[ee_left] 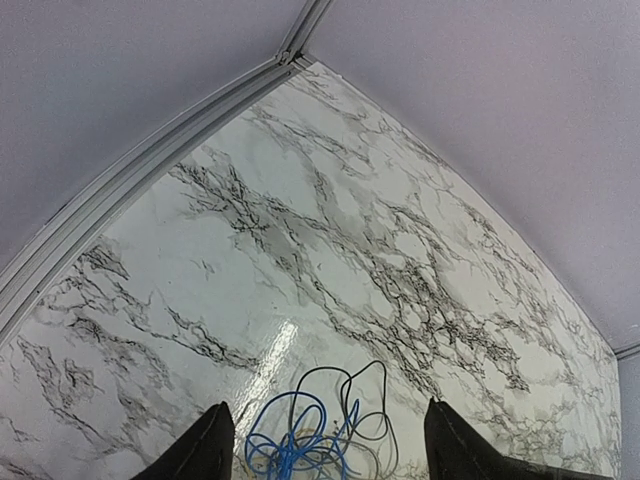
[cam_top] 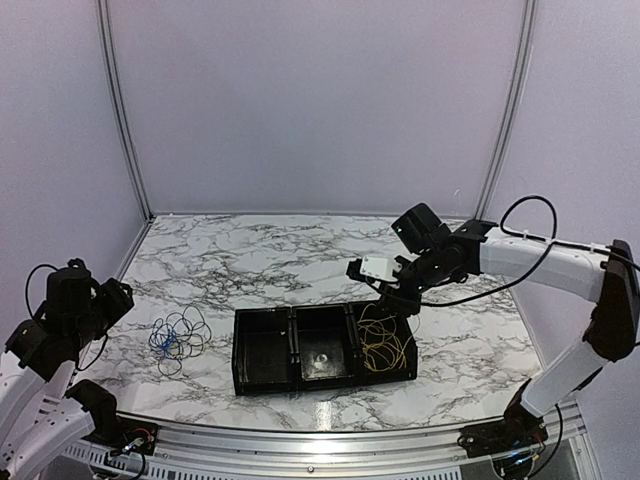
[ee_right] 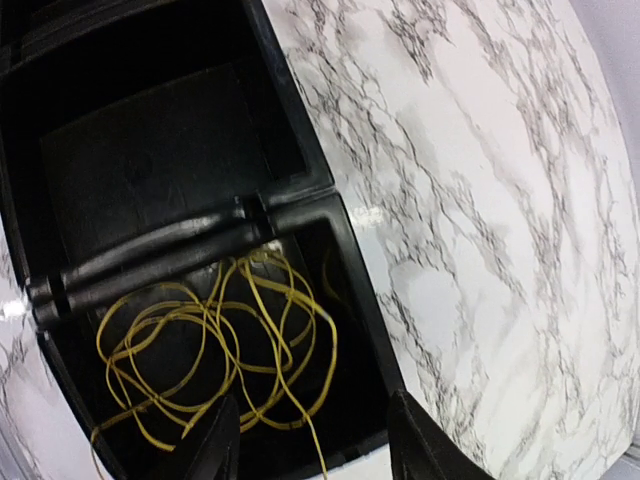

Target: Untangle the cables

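Top view, right tool: the right tool (cam_top: 398,303) is hanging over the right compartment of the black tray (cam_top: 265,384), its jaws standing apart and holding nothing.
Top view, yellow cable: the yellow cable (cam_top: 385,345) is lying loosely coiled in that right compartment, and the other two compartments are showing no cable.
Top view, remaining cables: the blue cable (cam_top: 168,340) and the dark cable (cam_top: 196,328) are lying looped through each other on the marble bench (cam_top: 260,260), left of the tray.
Top view, left tool: the left tool (cam_top: 108,297) is hovering near that pair, not touching it.
Left wrist view: the left tool's jaws are standing wide with nothing between them, while the blue coil is sitting just beyond the fingertips (ee_left: 205,445) and the dark loop is arching over it.
Right wrist view: the yellow loops are resting below the divider (ee_right: 150,262), with one strand running down between the parted fingertips (ee_right: 222,430).
Step in hand, as I judge it: the right tool is letting go of the yellow cable.
Doing it well: it should be rising straight up and slowly, with that stray strand being watched so it is not catching on a finger and dragging the coil out.
Next pick: the left tool should be pinching an outer blue loop clear of the dark strand.
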Robot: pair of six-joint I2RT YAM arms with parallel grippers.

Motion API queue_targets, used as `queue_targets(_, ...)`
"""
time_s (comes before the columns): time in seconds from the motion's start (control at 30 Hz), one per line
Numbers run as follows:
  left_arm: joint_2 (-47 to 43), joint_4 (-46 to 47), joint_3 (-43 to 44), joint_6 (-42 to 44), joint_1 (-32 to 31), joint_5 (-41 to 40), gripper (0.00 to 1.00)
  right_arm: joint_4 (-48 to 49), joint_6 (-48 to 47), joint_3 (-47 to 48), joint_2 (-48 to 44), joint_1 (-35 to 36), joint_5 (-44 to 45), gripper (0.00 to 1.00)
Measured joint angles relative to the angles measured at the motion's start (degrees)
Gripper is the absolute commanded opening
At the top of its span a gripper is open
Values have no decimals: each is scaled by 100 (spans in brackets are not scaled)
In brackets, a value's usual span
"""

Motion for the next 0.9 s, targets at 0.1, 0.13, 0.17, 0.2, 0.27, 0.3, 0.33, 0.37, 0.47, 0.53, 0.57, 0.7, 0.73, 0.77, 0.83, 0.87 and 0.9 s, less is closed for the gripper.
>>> queue_targets(0.1, 111, 2, 7, 7, 0, 0, 68, -514, -514, -13, -382, -205, 24, 48)
queue_targets(0.13, 146, 13, 9, 15, 0, 0, 68, -636, -721, -17, -492, -236, 24, 48)
queue_targets(0.17, 205, 31, 20, 28, 0, 0, 68, -785, -990, -35, -629, -247, 2, 47)
queue_targets(0.2, 249, 44, 31, 46, 0, 2, 68, -957, -1338, -48, -776, -247, -39, 47)
queue_targets(0.27, 354, 72, 57, 81, 0, 4, 68, -1252, -1996, -90, -1051, -247, -151, 46)
queue_targets(0.3, 407, 83, 66, 94, 0, 4, 68, -1373, -2361, -136, -1204, -247, -199, 46)
queue_targets(0.33, 452, 87, 76, 103, 0, 7, 68, -1467, -2691, -197, -1360, -247, -245, 46)
queue_targets(0.37, 516, 92, 94, 109, 0, 13, 68, -1598, -3073, -275, -1539, -247, -286, 45)
queue_targets(0.47, 629, 129, 133, 109, 0, 22, 68, -1860, -3738, -345, -1672, -234, -380, 42)
queue_targets(0.53, 667, 177, 151, 107, 0, 22, 68, -1996, -4039, -345, -1554, -205, -393, 42)
queue_targets(0.57, 671, 195, 155, 107, 0, 22, 68, -2046, -4118, -345, -1458, -184, -393, 42)
queue_targets(0.7, 669, 219, 157, 98, 0, 24, 68, -2083, -4234, -345, -1069, -44, -374, 39)
queue_targets(0.73, 662, 219, 157, 87, 0, 24, 68, -2079, -4253, -345, -997, -28, -352, 38)
queue_targets(0.77, 647, 216, 157, 79, 0, 26, 68, -2068, -4280, -345, -946, 28, -330, 35)
queue_targets(0.83, 588, 219, 157, 57, 0, 26, 68, -2009, -4308, -367, -861, 101, -254, 26)
queue_targets(0.87, 557, 219, 157, 44, 0, 28, 67, -1998, -4325, -376, -828, 122, -229, 21)
queue_targets(0.9, 514, 221, 157, 35, 0, 28, 68, -1996, -4319, -378, -772, 144, -195, 16)
